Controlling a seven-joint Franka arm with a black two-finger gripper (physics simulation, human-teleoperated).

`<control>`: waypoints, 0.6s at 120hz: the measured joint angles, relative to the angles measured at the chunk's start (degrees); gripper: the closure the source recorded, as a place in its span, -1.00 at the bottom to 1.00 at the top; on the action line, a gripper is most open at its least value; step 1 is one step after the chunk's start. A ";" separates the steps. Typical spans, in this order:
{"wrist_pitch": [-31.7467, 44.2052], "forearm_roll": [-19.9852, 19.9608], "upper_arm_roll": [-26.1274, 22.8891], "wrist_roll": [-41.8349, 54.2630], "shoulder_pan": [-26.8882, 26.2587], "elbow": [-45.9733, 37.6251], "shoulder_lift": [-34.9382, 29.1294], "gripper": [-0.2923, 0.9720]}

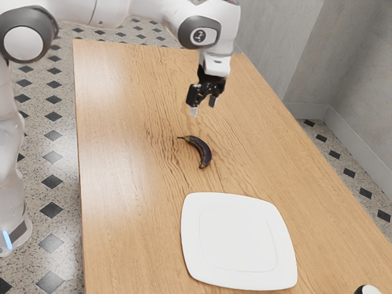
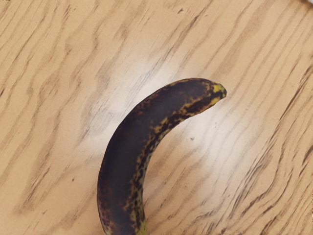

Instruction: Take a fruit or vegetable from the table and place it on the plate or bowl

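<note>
A dark, overripe banana (image 1: 199,149) lies flat on the wooden table, near its middle. In the wrist view the banana (image 2: 142,161) curves up from under my hand, mostly black with yellow flecks and a yellow tip. My gripper (image 1: 203,106) hangs above the table, a short way behind the banana and clear of it, its fingers open with nothing between them. A white square plate (image 1: 237,241) with rounded corners sits in front of the banana, toward the table's near edge.
The wooden table (image 1: 122,153) has bare surface around the banana and plate. A small white and black object (image 1: 367,289) pokes in at the exterior view's lower right corner. Grey walls stand behind the table at the right.
</note>
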 joint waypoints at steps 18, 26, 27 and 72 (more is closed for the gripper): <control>2.91 0.41 0.00 4.77 -1.55 -5.80 -2.49 -0.54; 3.80 0.50 0.06 6.67 -2.10 -7.79 -3.56 -0.54; 3.89 0.50 0.07 6.90 -2.11 -7.95 -3.64 -0.54; 6.68 0.41 0.08 14.49 -2.74 -9.69 -1.63 -0.54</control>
